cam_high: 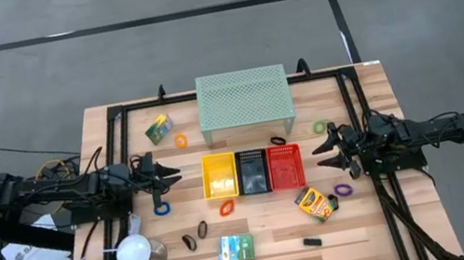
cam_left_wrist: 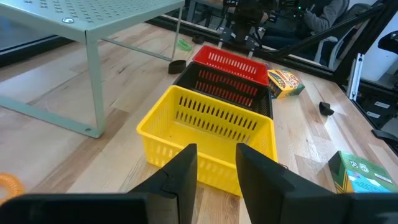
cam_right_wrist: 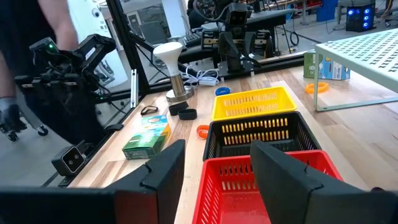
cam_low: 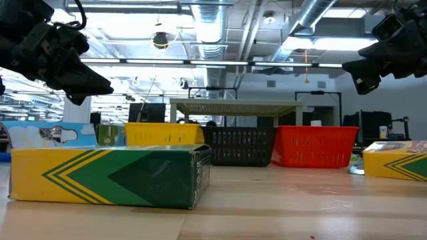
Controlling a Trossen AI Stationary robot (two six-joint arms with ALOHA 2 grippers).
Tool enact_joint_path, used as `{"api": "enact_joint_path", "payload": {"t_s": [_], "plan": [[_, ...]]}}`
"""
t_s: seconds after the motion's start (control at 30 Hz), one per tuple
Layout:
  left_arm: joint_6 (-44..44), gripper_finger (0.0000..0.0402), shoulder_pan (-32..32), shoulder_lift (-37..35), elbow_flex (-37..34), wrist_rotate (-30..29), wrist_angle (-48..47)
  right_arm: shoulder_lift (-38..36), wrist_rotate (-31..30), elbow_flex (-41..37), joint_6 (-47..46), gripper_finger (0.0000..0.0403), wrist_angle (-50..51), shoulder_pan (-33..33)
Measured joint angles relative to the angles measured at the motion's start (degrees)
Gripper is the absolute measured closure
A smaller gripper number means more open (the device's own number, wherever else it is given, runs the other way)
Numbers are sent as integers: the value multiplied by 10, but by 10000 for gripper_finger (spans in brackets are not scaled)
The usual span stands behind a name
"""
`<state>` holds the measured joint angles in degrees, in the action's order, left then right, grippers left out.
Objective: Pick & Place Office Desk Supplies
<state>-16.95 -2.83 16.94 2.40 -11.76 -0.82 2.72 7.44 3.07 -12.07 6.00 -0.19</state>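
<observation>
Both grippers hover open above the table and hold nothing. My left gripper [cam_high: 170, 173] [cam_left_wrist: 216, 155] is left of the yellow basket [cam_high: 219, 176]. My right gripper [cam_high: 321, 155] [cam_right_wrist: 217, 149] is right of the red basket [cam_high: 284, 166]. A black basket [cam_high: 251, 171] stands between the two. Loose on the wood lie an orange ring [cam_high: 180, 141], a blue ring [cam_high: 162, 208], a red-orange ring [cam_high: 226, 209], a green ring [cam_high: 318, 126], a purple ring [cam_high: 343, 190], two crayon boxes [cam_high: 157, 129] [cam_high: 316, 203], a green-white box [cam_high: 236, 247] and several black clips [cam_high: 189, 241].
The pale green mesh shelf [cam_high: 243, 100] stands behind the baskets at the far edge. A white round-headed lamp [cam_high: 136, 253] stands near the left front. A black frame [cam_high: 351, 82] borders the table. A person [cam_right_wrist: 25, 56] stands beyond the table in the right wrist view.
</observation>
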Motion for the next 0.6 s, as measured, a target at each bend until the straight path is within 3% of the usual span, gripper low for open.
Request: {"api": "enact_joint_path", "payload": {"t_s": [0.17, 0.3, 0.5, 0.6], "plan": [[1, 296, 0, 0, 0, -7, 23, 0, 0, 0, 0, 223, 0, 0], [-54, 296, 0, 0, 0, -9, 89, 0, 0, 0, 0, 223, 0, 0], [-433, 296, 0, 4, 0, 15, 147, 0, 0, 0, 0, 223, 0, 0], [-476, 296, 0, 6, 0, 47, 158, 0, 0, 0, 0, 223, 0, 0]]}}
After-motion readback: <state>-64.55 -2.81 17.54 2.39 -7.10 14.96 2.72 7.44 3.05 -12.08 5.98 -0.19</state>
